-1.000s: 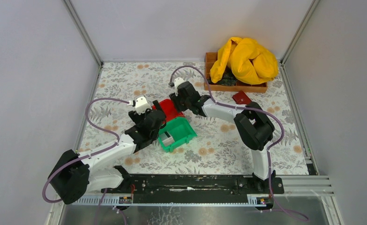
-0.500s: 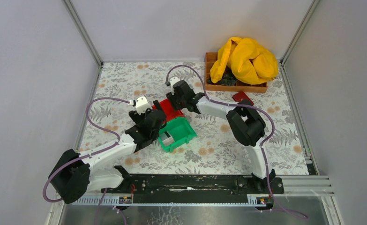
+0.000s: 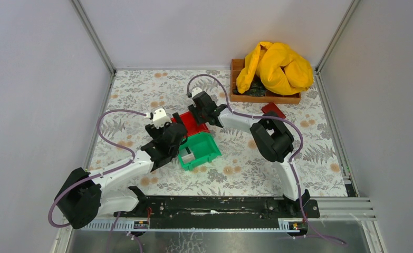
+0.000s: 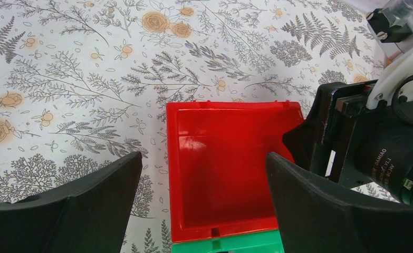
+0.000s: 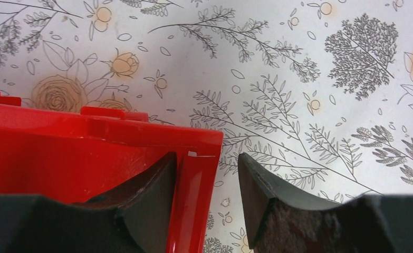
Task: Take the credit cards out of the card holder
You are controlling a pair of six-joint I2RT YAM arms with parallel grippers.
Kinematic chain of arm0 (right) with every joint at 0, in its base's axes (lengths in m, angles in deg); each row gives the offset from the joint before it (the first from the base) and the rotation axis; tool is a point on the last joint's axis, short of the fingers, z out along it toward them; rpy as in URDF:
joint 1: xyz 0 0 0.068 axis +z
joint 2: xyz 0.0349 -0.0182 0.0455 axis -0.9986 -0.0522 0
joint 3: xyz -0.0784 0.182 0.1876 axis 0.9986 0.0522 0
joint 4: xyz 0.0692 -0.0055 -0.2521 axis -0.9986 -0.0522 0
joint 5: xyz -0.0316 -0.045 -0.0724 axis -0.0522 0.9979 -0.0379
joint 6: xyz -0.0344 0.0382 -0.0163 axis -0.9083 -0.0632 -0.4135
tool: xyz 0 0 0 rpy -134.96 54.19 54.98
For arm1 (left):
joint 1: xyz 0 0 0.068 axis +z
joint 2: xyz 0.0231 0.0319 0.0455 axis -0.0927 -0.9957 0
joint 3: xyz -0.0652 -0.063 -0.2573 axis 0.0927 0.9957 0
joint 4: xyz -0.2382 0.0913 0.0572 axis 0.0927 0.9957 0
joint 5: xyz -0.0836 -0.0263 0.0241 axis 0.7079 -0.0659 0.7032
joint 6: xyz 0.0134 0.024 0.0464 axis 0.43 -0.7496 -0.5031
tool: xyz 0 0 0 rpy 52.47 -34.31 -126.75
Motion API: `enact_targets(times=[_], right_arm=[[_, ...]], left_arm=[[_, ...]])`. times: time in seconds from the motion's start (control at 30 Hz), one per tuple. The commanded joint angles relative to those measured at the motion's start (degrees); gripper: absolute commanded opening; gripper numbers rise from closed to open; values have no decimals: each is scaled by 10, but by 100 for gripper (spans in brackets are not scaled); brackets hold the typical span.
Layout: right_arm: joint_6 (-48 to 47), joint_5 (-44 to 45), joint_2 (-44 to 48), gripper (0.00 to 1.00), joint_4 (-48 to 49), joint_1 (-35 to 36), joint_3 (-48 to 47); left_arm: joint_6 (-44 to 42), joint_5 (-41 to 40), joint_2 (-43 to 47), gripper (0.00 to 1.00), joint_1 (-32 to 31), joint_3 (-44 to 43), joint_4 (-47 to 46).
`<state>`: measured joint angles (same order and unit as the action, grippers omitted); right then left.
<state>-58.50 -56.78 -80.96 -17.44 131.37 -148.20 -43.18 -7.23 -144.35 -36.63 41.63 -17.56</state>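
- Our left pincer hangs spread wide over the bright red plastic bin; our right pincer straddles its wall, jaws apart.
- The flat dark red card holder lies on the bench near the wooden tray.
- We judge it light and floppy: pinch an edge.

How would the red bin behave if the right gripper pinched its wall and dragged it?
The red bin looks like rigid moulded plastic, so its wall should hardly flex. Nothing shows inside it, so it is probably light and slides easily. Pinched at one corner by the right gripper, it may pivot.
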Motion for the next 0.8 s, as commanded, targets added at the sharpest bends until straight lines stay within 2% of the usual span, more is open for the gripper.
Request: enact_targets(times=[0.0,0.4,0.77], right_arm=[[3,48,7,54,-2,-3,-25],[45,85,48,54,-10,-42,16],[123,128,92,53,-24,-81,69]], left_arm=[[-3,-5,1,93,2,-19,0],[-3,5,-2,93,2,-20,-1],[0,14,-5,93,2,-20,-1]])
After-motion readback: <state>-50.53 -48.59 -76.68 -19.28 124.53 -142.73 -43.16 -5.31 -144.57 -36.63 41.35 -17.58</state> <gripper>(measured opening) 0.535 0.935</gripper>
